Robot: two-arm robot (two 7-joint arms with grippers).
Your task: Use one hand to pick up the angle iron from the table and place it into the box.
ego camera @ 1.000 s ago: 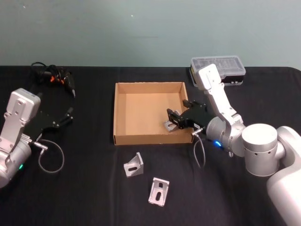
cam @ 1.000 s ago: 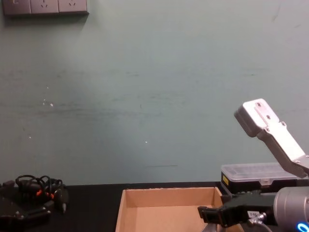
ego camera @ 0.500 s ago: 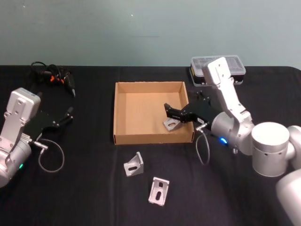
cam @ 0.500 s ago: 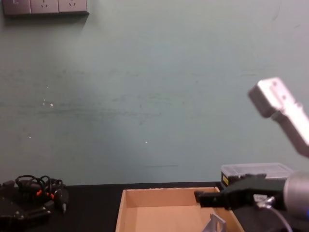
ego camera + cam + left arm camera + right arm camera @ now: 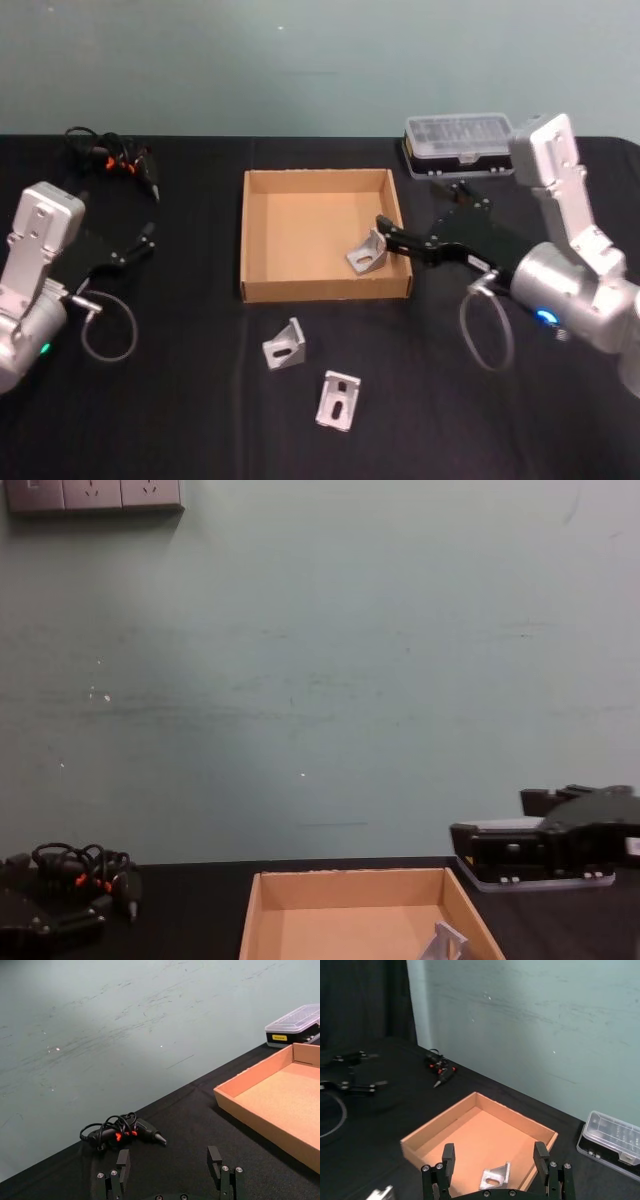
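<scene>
Teal wall is backing a black surface (image 5: pixel 180 420) that I am scanning from the head camera. At the far left, my left end effector (image 5: pixel 169 1160) is sitting parked over the surface, fingers spread and gripping nothing, with a cable tangle (image 5: pixel 112 158) lying beyond it. The cardboard box (image 5: pixel 320 292) is sitting mid-surface, and one angle iron (image 5: pixel 368 252) is already lying inside, near the front right corner. Two more are waiting in front of the box: the left bracket (image 5: pixel 285 346) close to the front wall, the right bracket (image 5: pixel 338 401) nearer to me. My right end effector (image 5: pixel 392 235) is hovering at the box's right wall, just beside the angle iron inside, fingers released and empty. A plastic case (image 5: pixel 462 135) is sitting behind it.

I am judging that drop as done and the next pickup as the step in hand. I am planning to rise clear of the low wall before swinging, so nothing drags the cardboard. Then I am coming down over a bracket, straddling its raised flange rather than the flat one, and closing only once both fingers are seated.
</scene>
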